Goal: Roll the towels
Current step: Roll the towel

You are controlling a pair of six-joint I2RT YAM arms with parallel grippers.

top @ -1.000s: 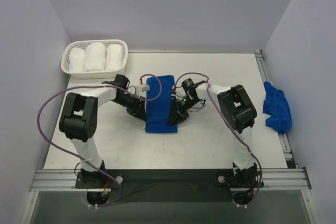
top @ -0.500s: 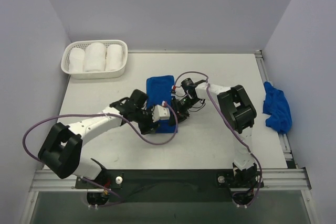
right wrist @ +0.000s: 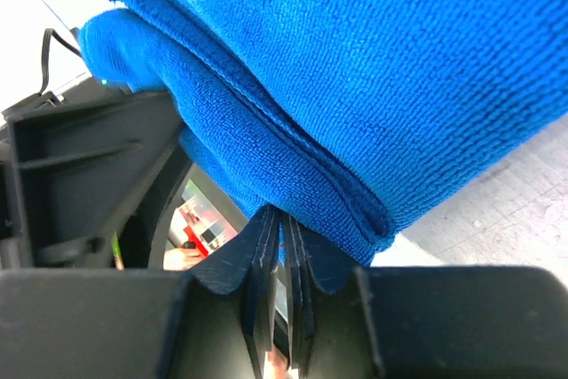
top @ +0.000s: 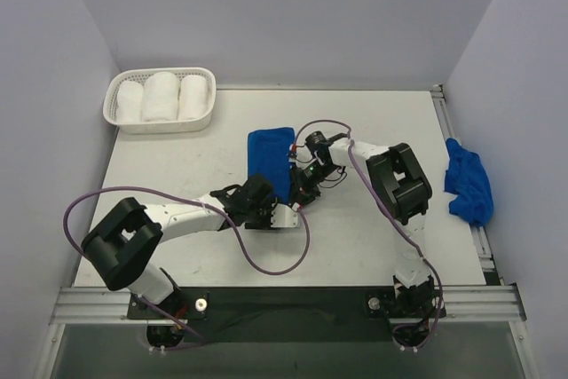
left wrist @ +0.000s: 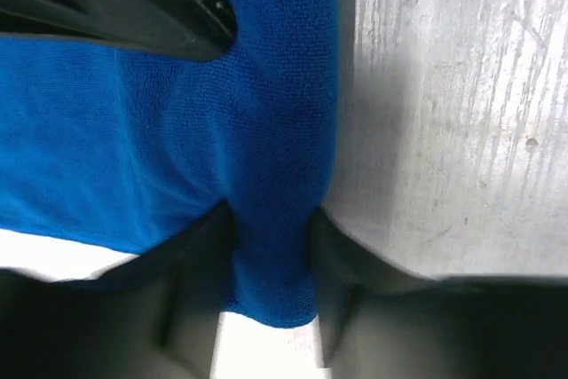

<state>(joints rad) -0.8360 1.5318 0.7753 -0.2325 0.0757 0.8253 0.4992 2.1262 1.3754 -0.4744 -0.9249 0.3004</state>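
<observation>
A royal-blue towel (top: 270, 159) lies as a folded strip in the middle of the table. At its near end, my left gripper (top: 282, 216) is closing on a bunched fold of the towel (left wrist: 271, 264), with a finger (left wrist: 200, 250) at each side. My right gripper (top: 298, 185) is at the strip's right edge. Its jaws (right wrist: 286, 219) are pressed almost together on the thin hem of the towel (right wrist: 355, 68). A second blue towel (top: 468, 182) lies crumpled at the table's right edge, untouched.
A white basket (top: 160, 122) with three white towel rolls stands at the back left corner. Purple cables loop from both arms over the table. The black body of the right gripper (left wrist: 124, 6) sits close above my left fingers.
My left arm has swung from the towel's left side round to its near end and is closing on it. My left gripper now covers the near end, so the strip looks shorter. The right jaws have closed further.
</observation>
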